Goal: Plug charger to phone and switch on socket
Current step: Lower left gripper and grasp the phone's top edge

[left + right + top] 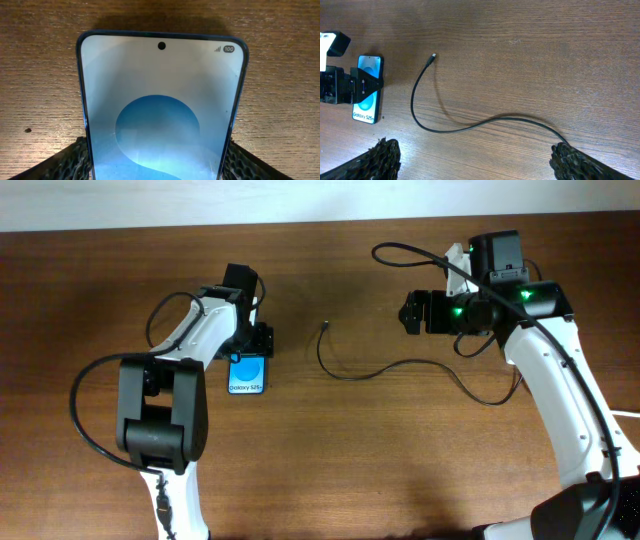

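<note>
Dark wood fills the overhead view. My left gripper straddles the phone, its arm folded back on itself. The charger lies loose between the arms, with its plug tip well apart from the phone. I see no socket, so I judge plugging and switching both undone.

Left wrist view: the fingers press the phone's long edges, clamped on it.

Right wrist view: my right gripper hovers high over the cable, jaws wide apart and empty.
</note>
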